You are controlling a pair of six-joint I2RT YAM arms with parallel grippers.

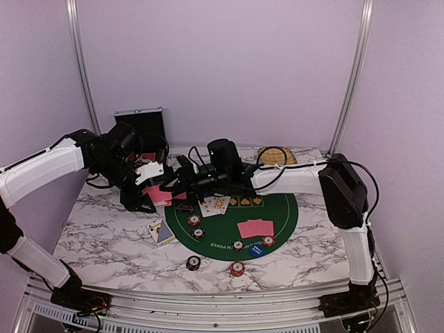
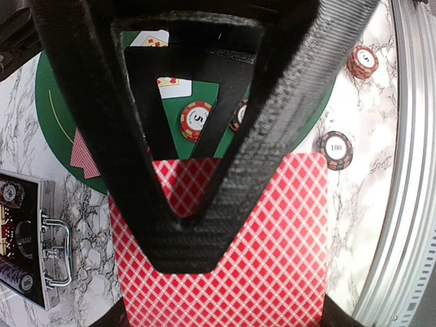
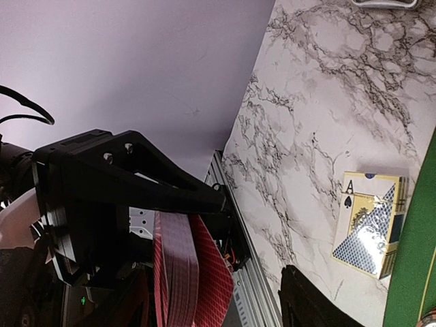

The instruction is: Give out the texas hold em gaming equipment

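The left jaws hold a deck of red-backed playing cards (image 2: 272, 231) between them. The grip takes only one end of the deck. I think this is so that the other end stays free for the second arm to draw a card.

The right jaws are spread and stand on both sides of this free end. In the right wrist view the deck is seen on its edge, a little fanned, and I cannot tell if a finger touches it already.

The deck hangs above the left half of the counter (image 1: 104, 236), about midway between the far and near edges, and it is not lying flat. Its back faces the left wrist camera. Its long axis seems to run along the fingers, but one end is out of the picture.

Beside it lies the green poker mat (image 1: 277, 208) with face-up cards (image 1: 215, 205), two dealt red-backed cards (image 1: 255, 227) and striped poker chips (image 2: 196, 120). A blue card box (image 3: 371, 221) rests near the mat's left rim.
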